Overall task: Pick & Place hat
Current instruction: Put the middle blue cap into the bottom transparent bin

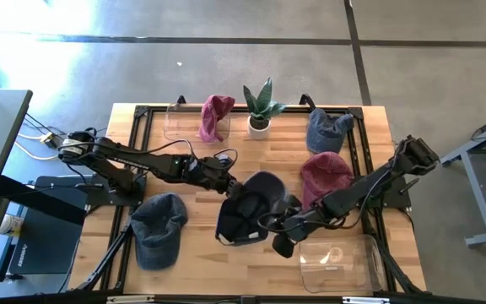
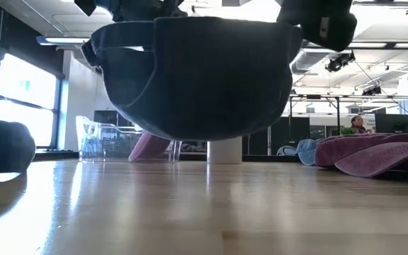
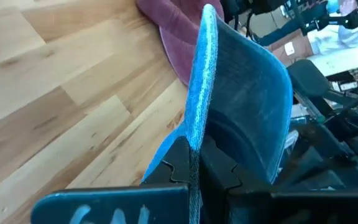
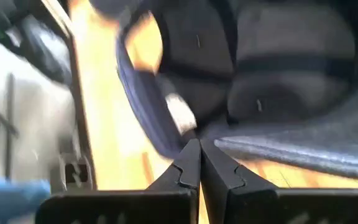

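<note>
A dark navy cap (image 1: 256,203) hangs in the air over the table's middle, between both grippers. In the low view the cap (image 2: 197,78) sits crown down, clear of the wood. My left gripper (image 1: 229,187) is shut on the cap's left side. My right gripper (image 1: 283,223) is shut on its near-right side. The right wrist view looks into the hollow of the cap (image 4: 278,74). My left gripper (image 3: 194,167) pinches an edge of the cap (image 3: 199,118) between its two fingers, coming level from the table's left. The cap is lifted clear and stands edge-on beyond the fingers. My right gripper (image 4: 197,154) pinches the cap's rim (image 4: 188,127) between its shut fingers, slanting in from the table's right. The cap's hollow hangs beyond them, off the table.
A grey-blue cap (image 1: 159,228) lies near left and a maroon hat (image 1: 326,176) lies right of the held cap. A blue hat (image 1: 327,128) lies far right. A maroon hat (image 1: 216,116) drapes over a clear bin (image 1: 177,122). Potted plant (image 1: 260,108) stands far middle. Another clear bin (image 1: 336,263) sits near right.
</note>
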### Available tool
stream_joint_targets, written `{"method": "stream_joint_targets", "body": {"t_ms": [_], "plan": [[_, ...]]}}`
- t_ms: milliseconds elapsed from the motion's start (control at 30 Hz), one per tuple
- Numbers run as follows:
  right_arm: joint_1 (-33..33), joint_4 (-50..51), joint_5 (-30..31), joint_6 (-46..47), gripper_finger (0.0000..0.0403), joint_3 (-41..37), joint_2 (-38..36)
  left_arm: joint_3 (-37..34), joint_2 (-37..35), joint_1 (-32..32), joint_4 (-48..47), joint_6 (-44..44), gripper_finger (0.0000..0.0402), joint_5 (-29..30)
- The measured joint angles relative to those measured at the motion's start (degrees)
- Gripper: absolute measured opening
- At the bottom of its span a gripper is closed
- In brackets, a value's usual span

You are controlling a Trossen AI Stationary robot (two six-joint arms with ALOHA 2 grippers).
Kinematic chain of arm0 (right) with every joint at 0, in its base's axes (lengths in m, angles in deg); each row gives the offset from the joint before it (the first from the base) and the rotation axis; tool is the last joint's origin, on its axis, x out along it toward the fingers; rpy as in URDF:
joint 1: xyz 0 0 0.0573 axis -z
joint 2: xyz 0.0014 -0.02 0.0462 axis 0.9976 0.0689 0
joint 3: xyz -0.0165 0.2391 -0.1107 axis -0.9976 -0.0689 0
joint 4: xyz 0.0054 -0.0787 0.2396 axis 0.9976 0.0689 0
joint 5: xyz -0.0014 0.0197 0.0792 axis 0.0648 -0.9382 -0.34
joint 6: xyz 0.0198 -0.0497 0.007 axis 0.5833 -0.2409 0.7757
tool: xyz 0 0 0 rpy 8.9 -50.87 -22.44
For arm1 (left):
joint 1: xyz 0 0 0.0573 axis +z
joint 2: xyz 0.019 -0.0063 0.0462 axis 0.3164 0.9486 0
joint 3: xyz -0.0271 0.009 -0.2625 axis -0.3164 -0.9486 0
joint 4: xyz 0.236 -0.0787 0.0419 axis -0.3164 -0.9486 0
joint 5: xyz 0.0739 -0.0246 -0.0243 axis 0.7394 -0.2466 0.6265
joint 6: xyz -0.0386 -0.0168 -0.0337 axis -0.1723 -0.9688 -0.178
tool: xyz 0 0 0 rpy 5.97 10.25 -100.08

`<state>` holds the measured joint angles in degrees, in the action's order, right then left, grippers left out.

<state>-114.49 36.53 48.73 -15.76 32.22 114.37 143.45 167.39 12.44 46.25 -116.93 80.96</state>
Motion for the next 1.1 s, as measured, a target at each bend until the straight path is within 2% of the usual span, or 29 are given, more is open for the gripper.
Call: {"method": "stream_joint_targets", "body": {"t_ms": [67, 133, 267, 367, 467, 567, 667, 833, 900, 1000, 1100], "plan": [[0.4, 7.3, -0.4, 0.0, 0.0, 2.3, 0.0, 0.1, 0.0, 0.0, 0.1, 0.0, 0.0, 1.5], [0.8, 10.5, -0.5, -2.2, 0.0, 4.4, 0.0, 0.1, -0.1, 0.0, 0.1, 0.0, 0.0, 2.9], [1.2, 6.4, -1.8, -14.4, 0.0, 7.6, 0.0, 0.1, -0.1, 0.0, 0.1, -0.2, 0.0, 5.7], [1.7, 0.0, 0.5, -26.1, 0.0, 7.5, 0.0, 0.1, -0.1, 0.0, 0.3, -0.2, 0.0, 6.9], [3.4, -0.2, 3.3, -32.3, 0.0, 6.7, 0.1, 0.1, -0.1, 0.0, 0.9, 0.1, 0.0, 7.5], [5.6, 2.9, 7.4, -31.4, 0.0, 6.7, 0.1, 0.1, -0.1, 0.0, 0.9, 0.2, 0.0, 8.2], [8.2, 4.1, 7.7, -32.5, 0.0, 6.7, 0.4, 0.1, -0.1, 0.0, 1.3, 1.5, 0.0, 8.7], [11.6, 4.3, 1.1, -36.5, 0.0, 6.7, 2.5, 0.0, -0.1, 0.0, 4.6, 4.5, 0.0, 9.9], [12.1, 4.5, 0.3, -38.1, 0.0, 6.7, 4.6, 0.0, -0.1, 0.0, 7.6, 6.5, 0.0, 9.9], [12.3, 5.8, 5.2, -37.7, 0.0, 6.7, 8.1, 0.0, 0.0, 0.0, 9.5, 8.3, 0.0, 8.1], [12.3, 8.5, 11.5, -32.2, 0.0, 6.9, 10.4, 0.0, 0.2, -0.1, 9.2, 8.4, 0.0, 6.6]]}}
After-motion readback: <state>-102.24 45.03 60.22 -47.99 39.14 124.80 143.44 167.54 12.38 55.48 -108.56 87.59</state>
